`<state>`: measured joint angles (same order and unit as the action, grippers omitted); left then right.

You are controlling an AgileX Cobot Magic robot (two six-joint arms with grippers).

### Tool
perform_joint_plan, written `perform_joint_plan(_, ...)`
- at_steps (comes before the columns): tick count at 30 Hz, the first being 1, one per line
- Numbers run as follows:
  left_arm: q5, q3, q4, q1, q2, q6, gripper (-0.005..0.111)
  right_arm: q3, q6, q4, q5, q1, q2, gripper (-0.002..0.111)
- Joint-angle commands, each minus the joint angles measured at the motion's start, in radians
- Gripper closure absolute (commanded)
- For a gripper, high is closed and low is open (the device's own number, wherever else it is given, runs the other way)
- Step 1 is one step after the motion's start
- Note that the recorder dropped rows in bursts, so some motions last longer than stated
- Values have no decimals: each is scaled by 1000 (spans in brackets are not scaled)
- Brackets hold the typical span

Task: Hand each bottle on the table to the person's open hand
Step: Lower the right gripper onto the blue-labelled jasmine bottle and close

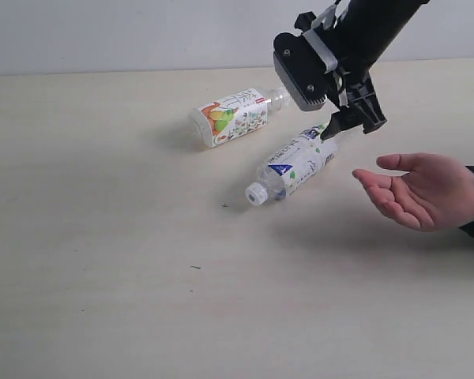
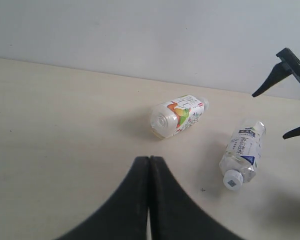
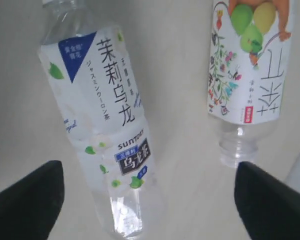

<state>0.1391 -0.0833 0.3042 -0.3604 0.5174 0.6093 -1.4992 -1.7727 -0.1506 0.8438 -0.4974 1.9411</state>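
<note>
Black arm [image 1: 373, 25], grey wrist block [image 1: 299, 73], black fingers [image 1: 370, 109].

Lighting was bright, even and diffuse. Soft, faint shadows lay beside the fruit-label bottle [image 1: 229, 118] on the table [image 1: 103, 237]. Right wrist close-up was slightly soft.

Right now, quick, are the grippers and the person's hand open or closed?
Left gripper: closed, empty.
Right gripper: open, holding nothing.
Person's hand: open, empty.

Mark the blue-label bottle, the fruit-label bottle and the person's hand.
blue-label bottle [image 1: 299, 162], exterior view, label middle.
fruit-label bottle [image 1: 232, 117], exterior view, label middle.
person's hand [image 1: 412, 194], exterior view, palm.
</note>
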Motion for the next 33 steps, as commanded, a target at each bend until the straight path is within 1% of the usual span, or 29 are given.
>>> perform_joint_plan(1,1,4,-1,2,-5,-8,107,-6,-49,-23,-16,-16,26,18)
perform_joint_plan(13,1,4,-1,2,-5,-8,107,-2,-55,53,10,-56,127,18)
perform_joint_plan(20,1,4,-1,2,-5,-5,107,-2,-55,54,-9,-83,176,19)
perform_joint_plan(26,1,4,-1,2,-5,-5,107,-2,-51,56,-16,-84,197,24)
perform_joint_plan(31,1,4,-1,2,-5,-5,107,-2,-4,56,-30,-84,206,31)
perform_joint_plan(33,1,4,-1,2,-5,-5,107,-2,-4,56,-30,-84,208,39)
